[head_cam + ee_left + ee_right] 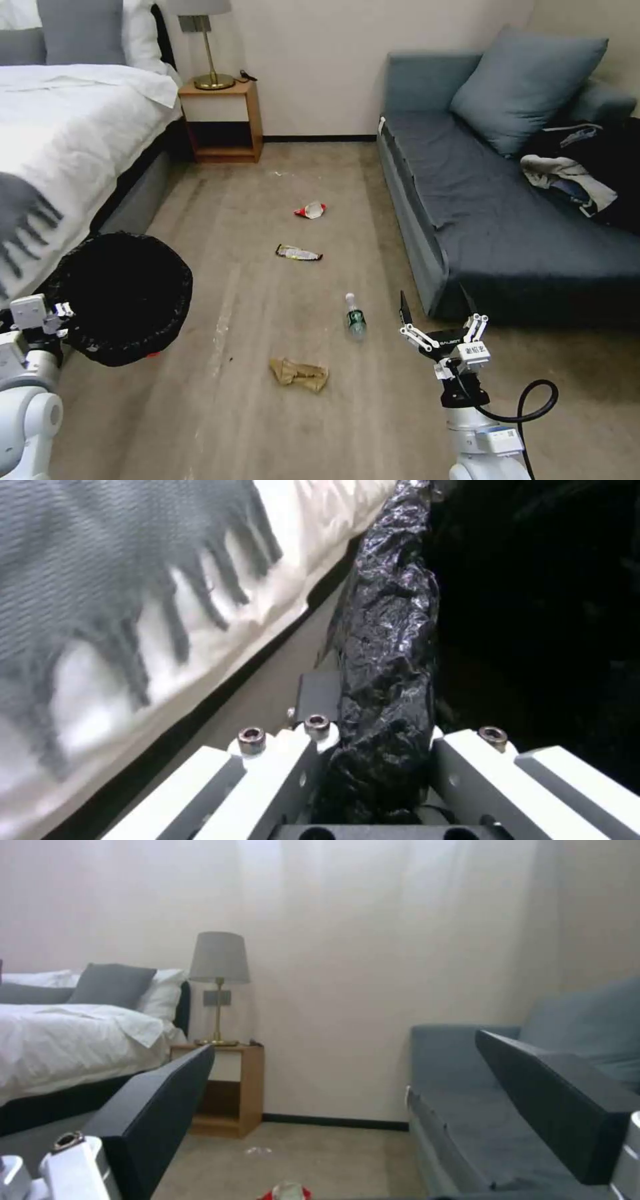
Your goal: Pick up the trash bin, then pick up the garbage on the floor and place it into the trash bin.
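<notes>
Left gripper (63, 313) at the far left, low by the bed (60, 140), closed down on the rim of the trash bin (123, 297); left wrist view shows the crinkled black liner (387, 680) pinched between the two fingers (280, 775), one outside the rim, one inside. Left arm is bent low at the frame edge, wrist pointing toward the bin, which sits tipped with its mouth facing the camera and a bit of red at its base. Garbage lies on the floor down the middle: tan paper wad (300, 373) nearest, clear bottle (355, 319) with green label just beyond and to its right, black-gold wrapper (298, 253) further out, red-white wrapper (311, 211) furthest, all well apart from the bin. Right gripper (437, 310) is wide open, holding nothing, black fingers (160, 1110) splayed and pointing forward and up; it hangs beside the front corner of the sofa (507, 220), near the bottle but not touching. Right arm rises upright from the bottom edge, cable looped at its wrist.
</notes>
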`<state>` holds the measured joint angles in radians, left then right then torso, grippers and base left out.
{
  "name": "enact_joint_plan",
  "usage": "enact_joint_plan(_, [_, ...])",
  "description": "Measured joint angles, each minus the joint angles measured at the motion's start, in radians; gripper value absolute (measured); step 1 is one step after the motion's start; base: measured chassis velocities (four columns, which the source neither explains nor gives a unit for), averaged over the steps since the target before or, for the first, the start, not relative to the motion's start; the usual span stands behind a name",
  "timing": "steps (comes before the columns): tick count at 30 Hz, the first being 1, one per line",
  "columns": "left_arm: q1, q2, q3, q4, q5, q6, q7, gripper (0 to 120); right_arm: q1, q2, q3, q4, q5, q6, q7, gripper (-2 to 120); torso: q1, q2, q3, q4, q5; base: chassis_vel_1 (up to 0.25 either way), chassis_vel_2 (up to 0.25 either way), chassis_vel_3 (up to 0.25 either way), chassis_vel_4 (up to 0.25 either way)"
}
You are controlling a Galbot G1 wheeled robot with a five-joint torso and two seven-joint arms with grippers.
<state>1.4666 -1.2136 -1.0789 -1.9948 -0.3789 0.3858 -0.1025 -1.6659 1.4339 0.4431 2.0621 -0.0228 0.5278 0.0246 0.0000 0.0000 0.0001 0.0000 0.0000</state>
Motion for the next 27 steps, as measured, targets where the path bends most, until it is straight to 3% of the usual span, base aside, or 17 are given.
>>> enact_joint_plan(9, [-0.001, 0.003, 0.001, 0.01, 0.0, 0.001, 0.006, 5, 0.007, -0.036, -0.026, 0.001, -0.009, -0.034, 0.029, 100, 0.0, 0.0, 0.0, -0.0002, 0.0, -0.074, 0.082, 0.072, -0.078])
enact_joint_plan(13, [-0.001, 0.007, 0.002, 0.012, 0.001, 0.001, 0.006, 5, 0.033, -0.106, -0.059, -0.01, -0.018, -0.098, 0.042, 100, 0.0, 0.0, 0.0, 0.0, -0.0001, 0.0, 0.0, 0.0, 0.0])
enact_joint_plan(15, [0.0, 0.015, 0.001, 0.015, 0.004, 0.002, 0.007, 5, 0.087, -0.239, -0.156, -0.015, 0.011, -0.303, 0.028, 100, 0.0, 0.0, 0.0, 0.0, 0.0002, 0.0, 0.0, 0.0, 0.0])
enact_joint_plan(16, [0.0, 0.018, 0.001, 0.017, 0.005, 0.004, 0.007, 5, 0.111, -0.282, -0.193, -0.014, 0.04, -0.383, 0.015, 100, 0.0, 0.0, 0.0, -0.0001, 0.0001, 0.0, 0.0, 0.0, 0.0])
enact_joint_plan(17, [0.0, 0.018, 0.001, 0.017, 0.005, 0.004, 0.007, 5, 0.111, -0.282, -0.193, -0.014, 0.04, -0.383, 0.015, 100, 0.0, 0.0, 0.0, -0.0001, 0.0001, 0.0, 0.0, 0.0, 0.0])
enact_joint_plan(19, [0.0, 0.024, 0.0, 0.023, 0.011, 0.014, 0.013, 5, 0.18, -0.368, -0.284, -0.019, 0.105, -0.572, -0.049, 100, 0.0, 0.0, 0.0, 0.0001, 0.0001, 0.0, 0.0, 0.0, 0.0])
enact_joint_plan(20, [0.0, 0.024, 0.0, 0.023, 0.011, 0.014, 0.013, 5, 0.18, -0.368, -0.284, -0.019, 0.105, -0.572, -0.049, 100, 0.0, 0.0, 0.0, 0.0001, 0.0001, 0.0, 0.0, 0.0, 0.0])
enact_joint_plan(23, [0.004, 0.024, -0.001, 0.024, 0.02, 0.025, 0.02, 5, 0.289, -0.422, -0.388, -0.067, 0.126, -0.75, -0.168, 100, 0.0, 0.0, 0.0, 0.0, 0.0001, 0.0, 0.0, 0.0, 0.0])
enact_joint_plan(27, [0.004, 0.017, 0.005, 0.009, 0.025, 0.043, 0.024, 5, 0.419, -0.418, -0.485, -0.181, 0.119, -0.842, -0.27, 100, 0.0, 0.0, 0.0, 0.0001, 0.0, 0.0, 0.0, 0.0, 0.0])
